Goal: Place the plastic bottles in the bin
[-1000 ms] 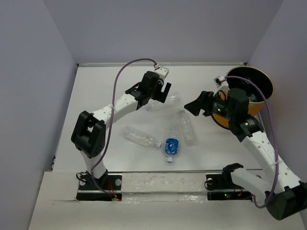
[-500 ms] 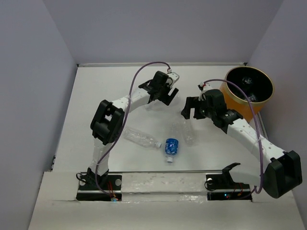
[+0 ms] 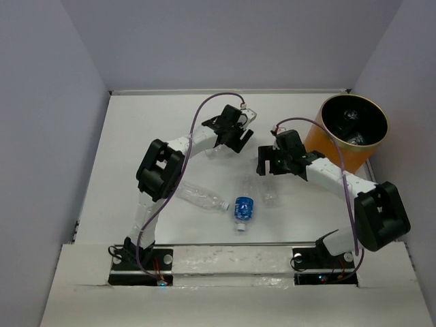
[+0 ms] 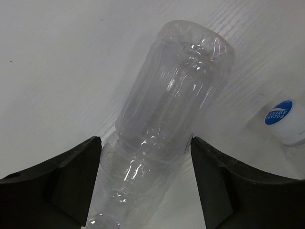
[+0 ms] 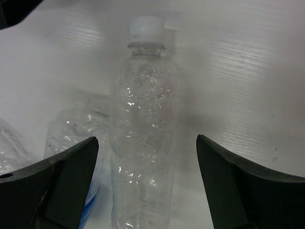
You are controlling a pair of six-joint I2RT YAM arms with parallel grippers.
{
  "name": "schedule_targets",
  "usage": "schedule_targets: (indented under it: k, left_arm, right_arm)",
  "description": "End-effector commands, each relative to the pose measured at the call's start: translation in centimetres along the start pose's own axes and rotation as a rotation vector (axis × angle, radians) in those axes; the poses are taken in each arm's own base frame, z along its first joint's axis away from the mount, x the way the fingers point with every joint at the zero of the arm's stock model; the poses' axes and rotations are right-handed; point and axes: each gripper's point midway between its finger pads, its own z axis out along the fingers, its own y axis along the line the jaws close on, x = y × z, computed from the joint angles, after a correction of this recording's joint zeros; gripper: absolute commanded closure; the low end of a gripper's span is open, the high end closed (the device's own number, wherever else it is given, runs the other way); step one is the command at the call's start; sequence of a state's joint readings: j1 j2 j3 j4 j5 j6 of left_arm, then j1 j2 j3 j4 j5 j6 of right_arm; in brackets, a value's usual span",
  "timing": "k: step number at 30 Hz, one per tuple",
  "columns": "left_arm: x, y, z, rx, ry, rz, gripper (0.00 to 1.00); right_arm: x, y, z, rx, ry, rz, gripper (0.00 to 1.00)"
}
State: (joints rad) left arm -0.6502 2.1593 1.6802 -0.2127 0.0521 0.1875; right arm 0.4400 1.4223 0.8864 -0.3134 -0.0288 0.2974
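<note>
Seen from the top, my left gripper (image 3: 229,142) is down on a clear plastic bottle (image 3: 216,150) lying at the back middle of the table. In its wrist view both black fingers (image 4: 71,181) stand at the sides of this bottle (image 4: 171,105). My right gripper (image 3: 267,166) hovers open over another clear bottle (image 3: 268,189). Its wrist view shows that white-capped bottle (image 5: 143,133) centred between the fingers, with wide gaps on both sides. A third clear bottle (image 3: 200,195) and a blue-labelled one (image 3: 243,208) lie nearer the front. The orange bin (image 3: 340,146) stands at the back right.
A white cap with a round blue mark (image 4: 282,120) shows at the right of the left wrist view. A crumpled bottle (image 5: 71,129) lies just left of the right gripper's bottle. White walls enclose the table on three sides.
The left jaws have started to close in on the bottle's sides. My right arm has come down over the middle bottle.
</note>
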Motion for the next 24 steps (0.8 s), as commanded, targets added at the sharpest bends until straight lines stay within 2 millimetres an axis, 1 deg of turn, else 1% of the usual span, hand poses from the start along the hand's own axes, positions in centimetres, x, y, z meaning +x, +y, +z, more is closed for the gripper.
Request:
schedule_targets:
  k: [1,2,3,4,5,8,9,11,12,13,14,15,16,17,18,19,20,21,22,23,24]
  left_arm:
    - [-0.9,0.7,-0.7,-0.029,-0.007,0.006,0.24]
    - [-0.8,0.7,-0.6,-0.036,-0.008,0.004,0.27]
    - [-0.7,0.9,-0.6,-0.043,-0.007,-0.004,0.32]
    - [-0.4,1.1,-0.6,-0.058,-0.004,-0.012,0.36]
    - [-0.3,1.5,-0.6,-0.083,-0.004,-0.020,0.44]
    - [-0.6,1.3,-1.0,-0.085,-0.027,-0.059,0.49]
    - [-0.9,1.5,-1.2,-0.086,-0.035,-0.075,0.51]
    - [-2.1,1.5,-2.0,-0.087,-0.094,-0.120,0.51]
    - [-3.7,1.7,-3.1,-0.086,-0.156,-0.137,0.51]
    - [-3.3,1.6,-3.4,-0.083,-0.161,-0.153,0.52]
    - [-3.9,1.5,-3.9,-0.078,-0.190,-0.177,0.52]
    - [-4.4,1.6,-4.5,-0.076,-0.214,-0.189,0.55]
    - [-5.1,1.6,-5.7,-0.076,-0.246,-0.194,0.55]
    - [-6.2,1.7,-6.4,-0.073,-0.289,-0.234,0.55]
    - [-7.2,1.8,-7.8,-0.069,-0.329,-0.243,0.55]
    - [-7.7,1.2,-8.3,-0.039,-0.358,-0.247,0.55]
    - [-8.4,1.3,-9.1,-0.031,-0.386,-0.255,0.55]
    - [-9.5,0.9,-10.3,-0.009,-0.431,-0.269,0.55]
    - [-10.0,0.8,-10.9,0.004,-0.451,-0.277,0.56]
    - [-10.5,0.6,-11.6,0.019,-0.471,-0.284,0.56]
    - [-11.4,0.0,-12.9,0.057,-0.503,-0.293,0.56]
  right_arm:
    - [-0.4,-0.3,1.4,0.027,-0.012,-0.020,0.13]
    - [-0.6,-0.7,1.6,0.048,-0.017,-0.018,0.14]
    - [-0.6,-0.8,1.9,0.057,-0.012,-0.018,0.14]
    - [-0.2,-1.1,2.5,0.069,0.003,-0.019,0.16]
    - [-0.5,-1.2,2.7,0.081,-0.001,-0.011,0.17]
    - [-0.1,-1.2,3.4,0.082,0.022,-0.016,0.23]
    - [-0.3,-1.2,3.5,0.083,0.020,-0.016,0.26]
    - [-0.2,-1.3,3.7,0.086,0.025,-0.019,0.34]
    - [-0.5,-1.2,3.7,0.085,0.023,-0.020,0.44]
    - [-0.6,-1.2,3.6,0.088,0.022,-0.022,0.49]
    - [-0.8,-1.3,3.5,0.094,0.020,-0.021,0.53]
    - [-1.5,-1.4,2.8,0.107,-0.008,-0.016,0.56]
    - [-1.8,-1.3,2.2,0.106,-0.025,-0.011,0.61]
    - [-2.5,-1.1,1.4,0.101,-0.051,-0.013,0.62]
    - [-4.1,-0.7,-0.4,0.088,-0.114,-0.012,0.63]
    - [-5.0,-0.5,-1.5,0.085,-0.147,-0.014,0.63]
    - [-6.5,-0.1,-3.0,0.076,-0.195,-0.013,0.63]
    - [-8.3,0.5,-5.7,0.054,-0.275,-0.015,0.64]
    - [-9.4,0.9,-7.3,0.040,-0.320,-0.014,0.64]
    - [-11.2,1.5,-9.4,0.026,-0.383,-0.015,0.65]
    - [-12.6,1.3,-11.2,0.043,-0.443,-0.008,0.66]
